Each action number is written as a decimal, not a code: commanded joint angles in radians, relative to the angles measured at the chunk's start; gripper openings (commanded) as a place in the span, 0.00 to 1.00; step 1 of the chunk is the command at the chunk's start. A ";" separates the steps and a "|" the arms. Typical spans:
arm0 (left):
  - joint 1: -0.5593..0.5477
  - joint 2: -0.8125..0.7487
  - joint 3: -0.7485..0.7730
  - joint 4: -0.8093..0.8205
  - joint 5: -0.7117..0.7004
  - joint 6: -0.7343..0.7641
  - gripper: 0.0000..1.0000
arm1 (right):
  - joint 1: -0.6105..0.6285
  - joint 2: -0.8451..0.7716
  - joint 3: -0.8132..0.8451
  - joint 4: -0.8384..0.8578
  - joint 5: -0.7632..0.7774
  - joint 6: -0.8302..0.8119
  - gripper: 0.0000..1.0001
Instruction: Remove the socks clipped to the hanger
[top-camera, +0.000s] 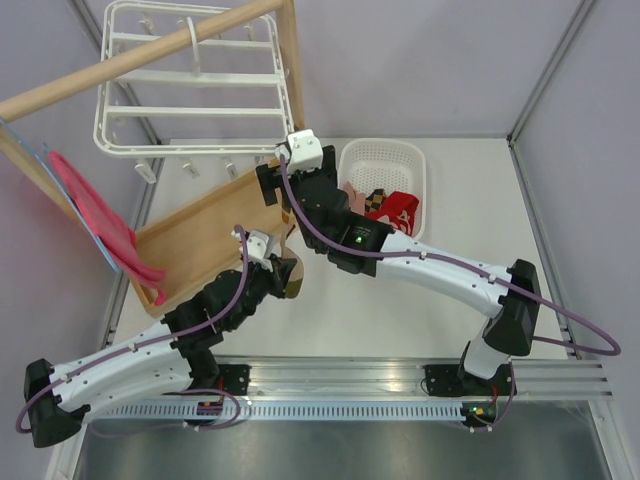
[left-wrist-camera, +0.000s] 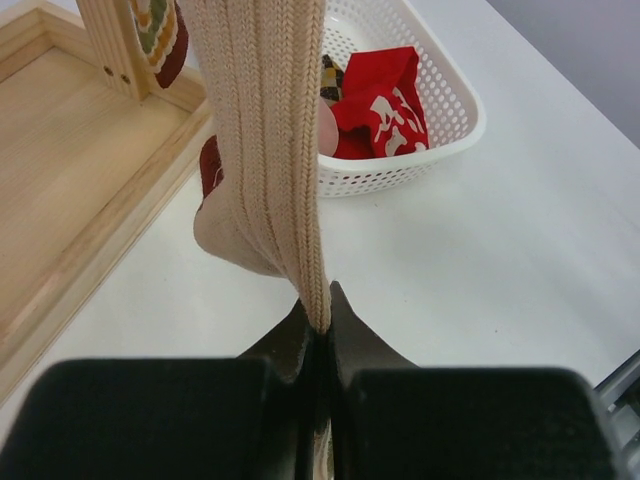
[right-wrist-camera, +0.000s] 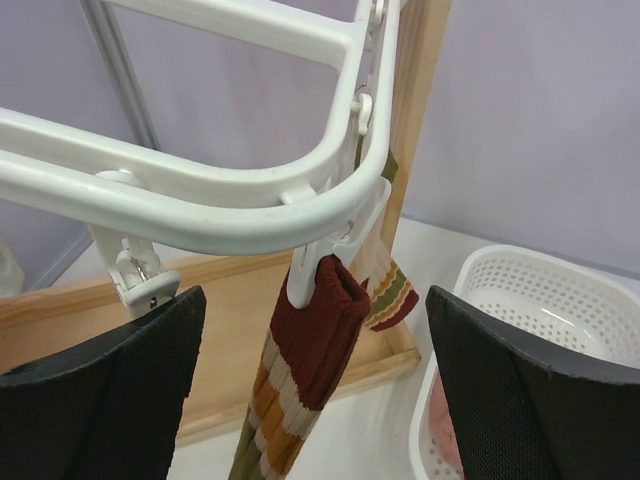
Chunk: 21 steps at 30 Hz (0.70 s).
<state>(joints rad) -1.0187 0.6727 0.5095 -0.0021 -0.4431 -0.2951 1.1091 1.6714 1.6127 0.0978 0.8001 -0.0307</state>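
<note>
Socks (top-camera: 392, 212) in basket (top-camera: 421, 180) — right of rack base (top-camera: 195, 245); hanger (top-camera: 190, 108) behind.

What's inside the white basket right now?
A red sock with white marks, a bit of checkered sock and some pink fabric lie in the basket. In the left wrist view, the cream sock in front hides its left part.

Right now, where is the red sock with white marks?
In the top view, the red sock lies inside the white basket, right of the wooden rack.
</note>
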 joint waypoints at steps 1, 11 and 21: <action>-0.006 -0.013 0.029 -0.016 0.006 -0.015 0.02 | -0.009 0.008 0.052 0.036 -0.036 -0.024 0.94; -0.006 -0.018 0.026 -0.018 0.006 -0.010 0.02 | -0.052 0.004 0.023 0.106 -0.113 0.028 0.84; -0.006 -0.021 0.027 -0.018 0.011 -0.010 0.02 | -0.072 0.028 0.032 0.118 -0.182 0.098 0.69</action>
<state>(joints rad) -1.0187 0.6643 0.5095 -0.0170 -0.4427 -0.2951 1.0435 1.6863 1.6188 0.1730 0.6514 0.0345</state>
